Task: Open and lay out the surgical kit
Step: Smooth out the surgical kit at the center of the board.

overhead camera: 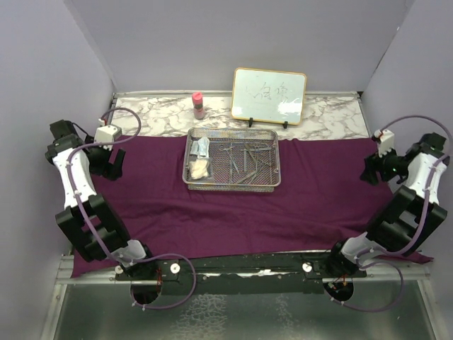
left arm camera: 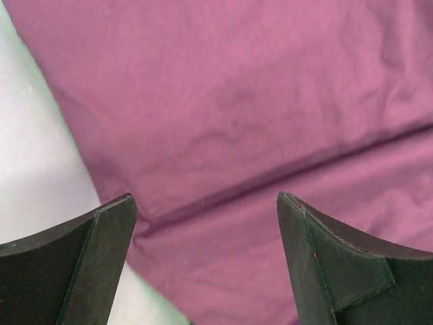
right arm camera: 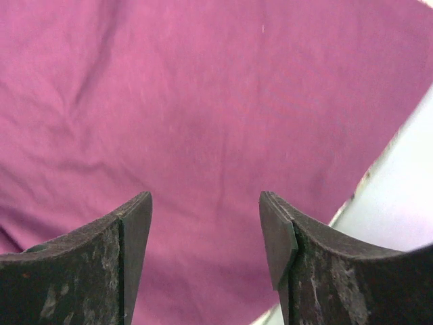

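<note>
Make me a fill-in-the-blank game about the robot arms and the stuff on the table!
1. The large cloth wrap spread under the rectangular silver wire-mesh tray is dark ____.
2. In the top view, the small pink-capped bottle stands ____ of the framed whiteboard.
3. The slim steel forceps and clamps lie ____ the tray.
4. The left gripper and the right gripper both stand ____, holding nothing.

Missing words: purple; left; inside; open.

the marble-patterned table (overhead camera: 333, 117) carries the spread purple cloth (overhead camera: 248, 212), a pink-capped bottle (overhead camera: 199, 105) and a framed whiteboard (overhead camera: 269, 95).
</note>
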Controlling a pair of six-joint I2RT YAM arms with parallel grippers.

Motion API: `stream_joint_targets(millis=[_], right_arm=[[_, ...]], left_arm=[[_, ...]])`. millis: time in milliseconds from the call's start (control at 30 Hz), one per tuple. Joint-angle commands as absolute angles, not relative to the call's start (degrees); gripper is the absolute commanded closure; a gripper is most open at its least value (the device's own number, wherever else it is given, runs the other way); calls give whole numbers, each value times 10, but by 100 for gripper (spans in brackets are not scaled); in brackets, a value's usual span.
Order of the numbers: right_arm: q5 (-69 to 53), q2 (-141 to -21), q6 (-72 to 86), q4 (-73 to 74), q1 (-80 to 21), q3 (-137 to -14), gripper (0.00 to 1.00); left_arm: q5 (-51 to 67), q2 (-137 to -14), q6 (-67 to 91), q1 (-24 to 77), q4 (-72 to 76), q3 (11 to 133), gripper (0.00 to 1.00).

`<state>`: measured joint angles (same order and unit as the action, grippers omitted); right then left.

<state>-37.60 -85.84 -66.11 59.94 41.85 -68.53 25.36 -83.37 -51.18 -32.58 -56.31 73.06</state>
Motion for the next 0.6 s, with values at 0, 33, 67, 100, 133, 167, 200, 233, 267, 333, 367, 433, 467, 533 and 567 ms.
stream_joint_targets(millis=[0,33,67,100,133,167,200,233,267,333,367,433,467,533,567], right_arm=[[-404,-881,-472,464,352,-693,36],[-397,-890,-452,448,339,-696,36],[-389,-897,-431,431,325,-699,36],[-380,-907,-413,415,313,-702,36],[-370,-916,-394,401,301,-706,36],[-363,-925,-376,386,290,-710,36],[-355,-936,-361,375,280,-714,36],[-348,-946,-345,363,269,-719,36],[-341,-962,-331,351,259,-726,36],[-328,-987,-309,341,238,-740,36],[-319,-1000,-300,338,227,-746,36],[-303,-1024,-282,324,204,-756,36],[-295,-1035,-273,318,195,-760,36],[-282,-1056,-262,310,178,-772,36],[-274,-1068,-256,309,169,-780,36]], left_arm=[[299,-850,-362,-282,-442,735,13],[291,-854,-346,-273,-418,729,13],[281,-860,-324,-264,-394,725,13],[274,-866,-311,-254,-374,722,13],[265,-875,-298,-245,-358,721,13],[257,-883,-286,-235,-341,721,13],[251,-894,-273,-227,-325,722,13],[242,-904,-260,-219,-310,723,13],[233,-921,-248,-212,-292,727,13],[218,-947,-232,-197,-269,734,14],[212,-959,-226,-192,-259,738,14],[200,-993,-215,-179,-242,747,16],[192,-1009,-211,-173,-236,754,16],[177,-1039,-205,-160,-232,769,18],[170,-1053,-205,-153,-230,773,19]])
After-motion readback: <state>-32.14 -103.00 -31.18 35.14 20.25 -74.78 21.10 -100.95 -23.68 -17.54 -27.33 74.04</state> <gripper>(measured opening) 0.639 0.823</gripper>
